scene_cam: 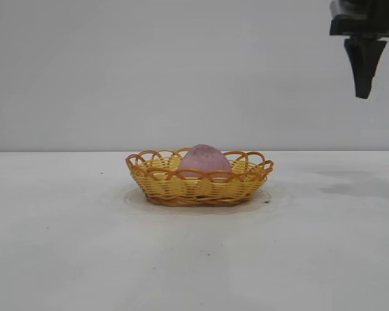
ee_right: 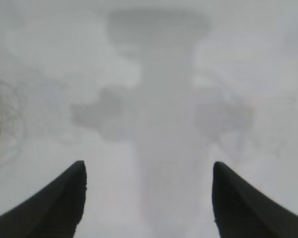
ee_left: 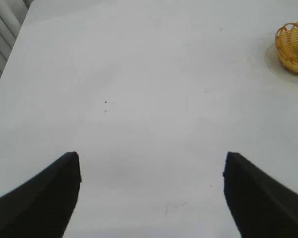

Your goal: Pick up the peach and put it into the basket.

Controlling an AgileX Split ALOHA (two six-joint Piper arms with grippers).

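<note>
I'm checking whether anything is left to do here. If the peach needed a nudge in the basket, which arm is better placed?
Right, probably. The right gripper hangs open and empty above the table, right of the basket holding the peach. The left gripper, also open, sees the basket only far off.

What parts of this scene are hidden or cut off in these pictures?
- Peach: its lower part is hidden by the basket wall in the exterior view.
- Basket in the left wrist view: cut off by the picture's edge.
- Right gripper: the arm above it is cut off by the exterior view's upper edge.
- Left gripper: absent from the exterior view.
</note>
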